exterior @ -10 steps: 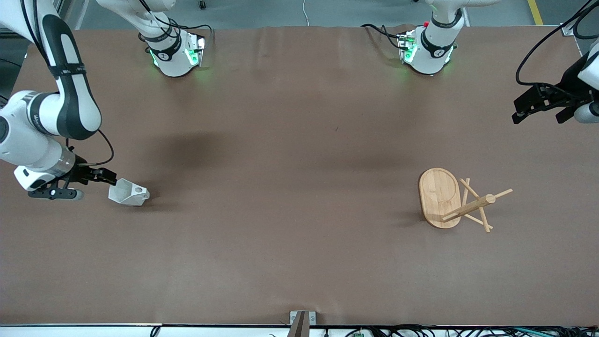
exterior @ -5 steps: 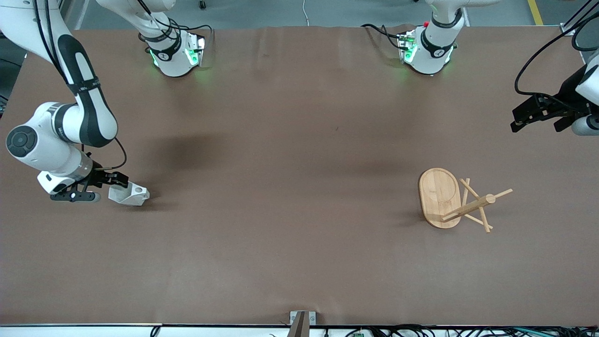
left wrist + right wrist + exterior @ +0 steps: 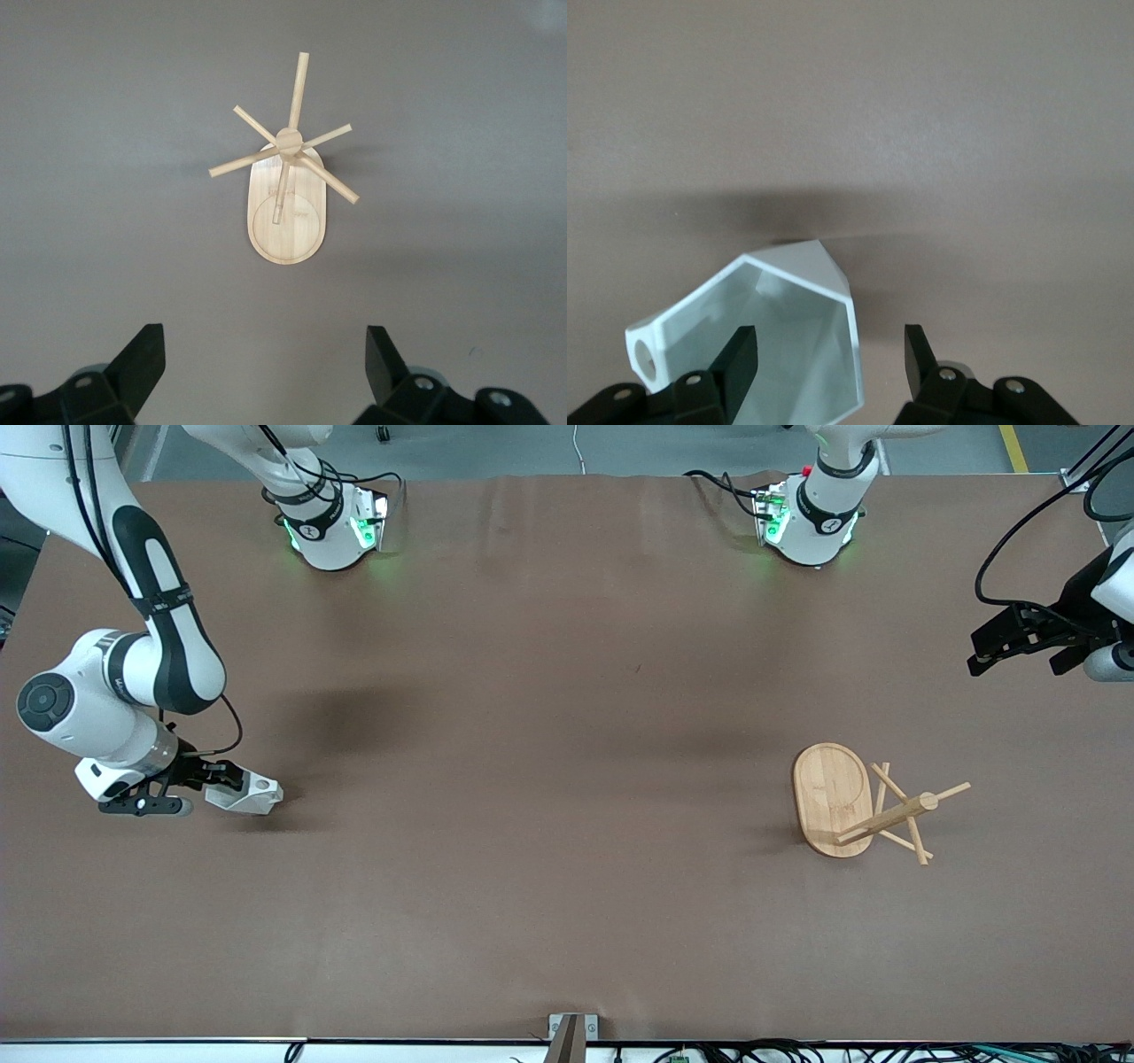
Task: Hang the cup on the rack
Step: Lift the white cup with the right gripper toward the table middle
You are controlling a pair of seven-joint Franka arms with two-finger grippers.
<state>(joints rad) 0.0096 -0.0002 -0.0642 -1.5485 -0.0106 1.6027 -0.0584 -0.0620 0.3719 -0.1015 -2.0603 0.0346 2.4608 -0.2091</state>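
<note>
White cup (image 3: 245, 794) lies on its side on the table (image 3: 549, 779) at the right arm's end. Right gripper (image 3: 226, 777) is at its mouth, jaws spread: one finger (image 3: 735, 359) inside the rim, the other (image 3: 919, 359) outside, apparently not yet clamped. Rack (image 3: 864, 804) stands upright, well apart. Left gripper (image 3: 997, 638) waits, spread, gripping nothing.

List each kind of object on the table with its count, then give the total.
Cup: 1
Rack: 1
Total: 2
</note>
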